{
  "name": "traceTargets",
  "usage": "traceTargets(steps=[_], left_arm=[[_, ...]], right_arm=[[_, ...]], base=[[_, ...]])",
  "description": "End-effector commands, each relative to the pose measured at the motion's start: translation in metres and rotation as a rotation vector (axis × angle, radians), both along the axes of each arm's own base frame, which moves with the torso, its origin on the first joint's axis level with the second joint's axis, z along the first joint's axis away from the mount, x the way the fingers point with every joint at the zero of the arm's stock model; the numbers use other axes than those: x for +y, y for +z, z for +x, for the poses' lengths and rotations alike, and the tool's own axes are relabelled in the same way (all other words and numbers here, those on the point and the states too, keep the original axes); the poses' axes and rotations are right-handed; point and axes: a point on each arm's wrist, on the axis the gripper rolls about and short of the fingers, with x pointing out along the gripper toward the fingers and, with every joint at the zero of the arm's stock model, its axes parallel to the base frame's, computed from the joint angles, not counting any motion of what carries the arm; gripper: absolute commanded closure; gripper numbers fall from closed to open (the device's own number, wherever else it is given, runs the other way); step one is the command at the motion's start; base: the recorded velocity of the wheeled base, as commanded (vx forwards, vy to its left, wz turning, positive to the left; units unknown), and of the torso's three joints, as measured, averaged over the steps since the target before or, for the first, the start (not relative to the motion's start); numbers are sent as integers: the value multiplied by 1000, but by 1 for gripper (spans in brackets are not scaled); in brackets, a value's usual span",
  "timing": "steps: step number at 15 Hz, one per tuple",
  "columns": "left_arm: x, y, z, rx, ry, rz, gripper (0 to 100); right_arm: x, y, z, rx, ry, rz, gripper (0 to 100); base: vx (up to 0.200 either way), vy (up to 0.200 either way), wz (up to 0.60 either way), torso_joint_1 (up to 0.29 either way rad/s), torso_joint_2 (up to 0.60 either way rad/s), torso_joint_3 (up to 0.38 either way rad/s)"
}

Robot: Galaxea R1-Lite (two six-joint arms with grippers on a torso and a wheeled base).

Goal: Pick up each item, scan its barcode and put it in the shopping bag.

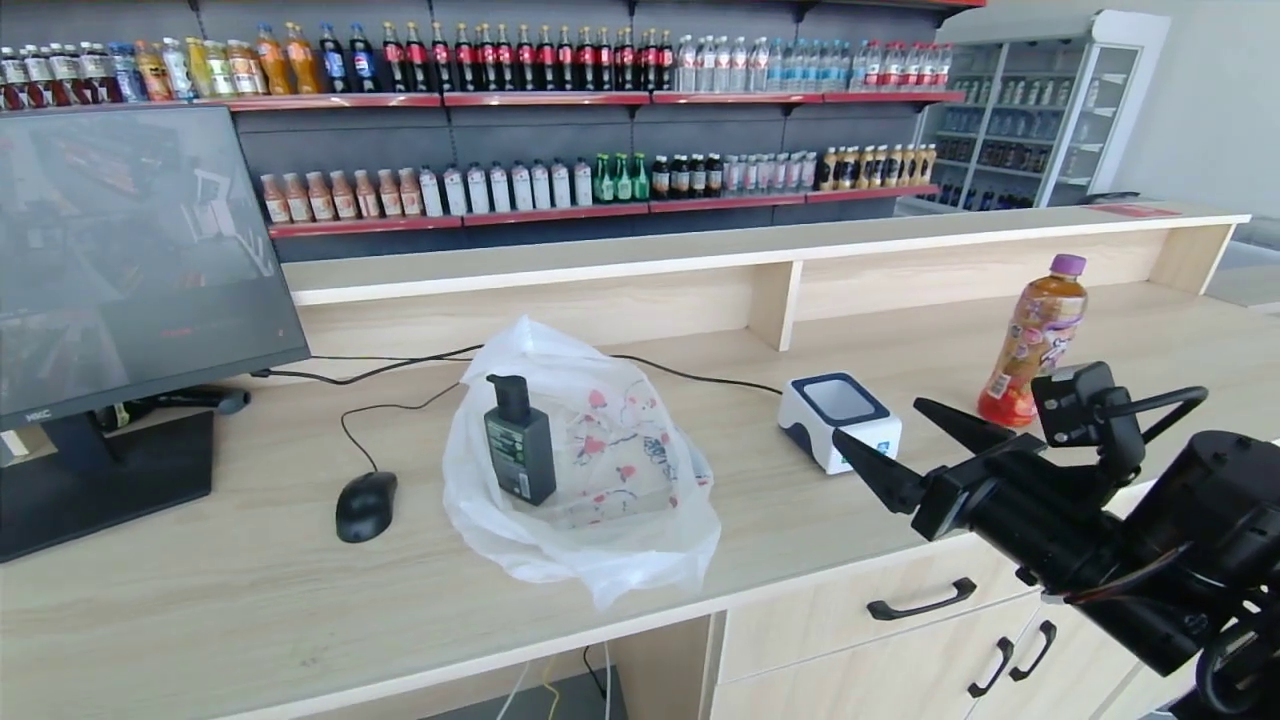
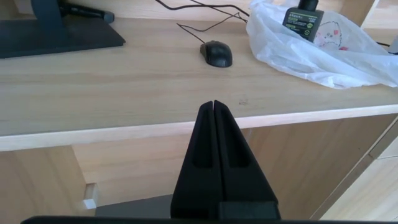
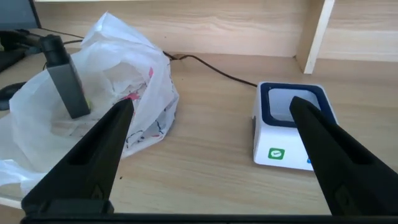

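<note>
A translucent white shopping bag [image 1: 590, 470] [image 2: 323, 50] [image 3: 118, 99] lies open on the wooden counter. A dark pump bottle [image 1: 518, 443] [image 2: 303, 22] [image 3: 65, 78] stands upright inside it. To the bag's right sits the white and blue barcode scanner [image 1: 838, 420] [image 3: 289, 134]. An orange drink bottle with a purple cap [image 1: 1035, 340] stands farther right. My right gripper [image 1: 905, 440] [image 3: 214, 112] is open and empty, hovering just right of the scanner. My left gripper [image 2: 213, 106] is shut on nothing, held in front of the counter's front edge.
A monitor [image 1: 130, 260] stands at the counter's left, with a black mouse [image 1: 365, 505] [image 2: 217, 53] and cables beside the bag. A raised wooden ledge [image 1: 760, 250] runs along the back. Drawers with black handles [image 1: 920, 603] sit below the counter's front edge.
</note>
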Motion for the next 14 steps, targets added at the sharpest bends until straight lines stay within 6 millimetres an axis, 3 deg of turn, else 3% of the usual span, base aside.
traceTargets(steps=[1, 14], left_arm=[[0, 0, 0, -1, 2, -3, 100], [0, 0, 0, -2, 2, -6, 100]], right_arm=[[0, 0, 1, 1, 0, 0, 0], [-4, -4, -10, 27, -1, -10, 0]], base=[[0, -200, 0, 17, 7, 7], [0, -200, 0, 3, 2, 4]])
